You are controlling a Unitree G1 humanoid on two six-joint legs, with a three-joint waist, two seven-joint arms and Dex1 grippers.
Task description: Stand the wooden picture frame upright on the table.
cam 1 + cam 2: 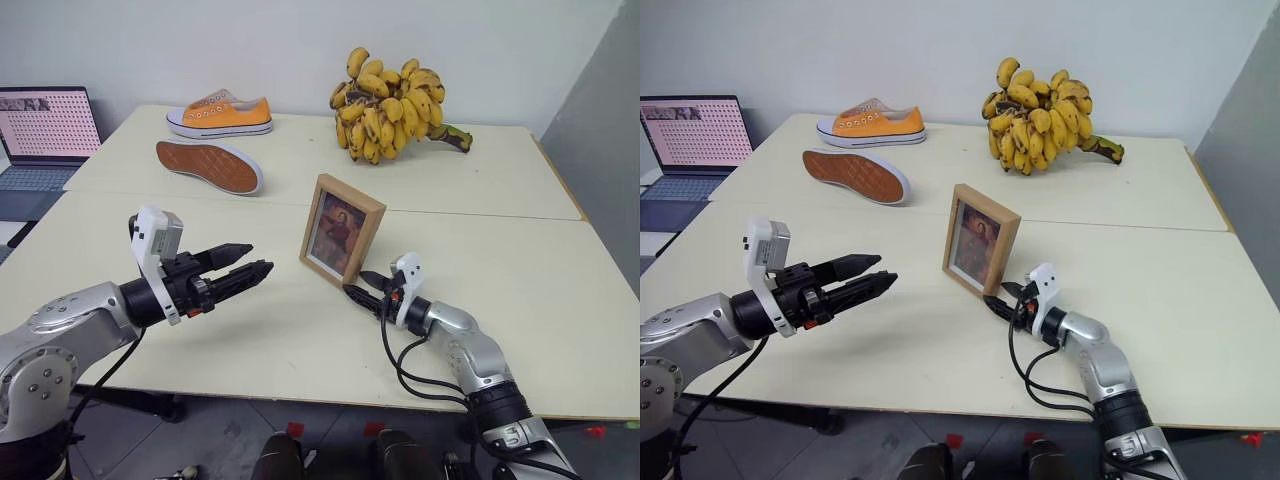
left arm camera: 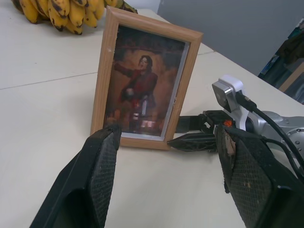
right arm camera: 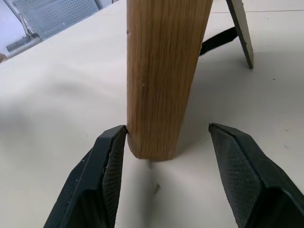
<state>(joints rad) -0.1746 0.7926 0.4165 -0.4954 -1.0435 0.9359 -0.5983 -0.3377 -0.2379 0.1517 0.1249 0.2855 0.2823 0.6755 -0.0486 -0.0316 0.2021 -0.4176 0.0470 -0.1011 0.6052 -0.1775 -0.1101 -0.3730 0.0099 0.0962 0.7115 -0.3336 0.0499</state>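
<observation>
Both grippers are standing open, the right gripper [image 1: 362, 283] gaping around the upright frame's [image 1: 341, 229] edge, so it should be backing straight off without nudging it, the left gripper [image 1: 243, 263] keeping clear.

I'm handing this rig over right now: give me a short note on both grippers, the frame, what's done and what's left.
Left gripper: open, empty, hovering off the table, pointing toward the wooden picture frame.
Right gripper: open at the frame's lower right corner; in the right wrist view one finger looks to touch the frame's edge, the other stands clear.
Frame: upright on the table on its rear stand, picture facing the robot.
Done: frame stands, no grip on it.
Left: draw the right gripper away without nudging the frame.
</observation>
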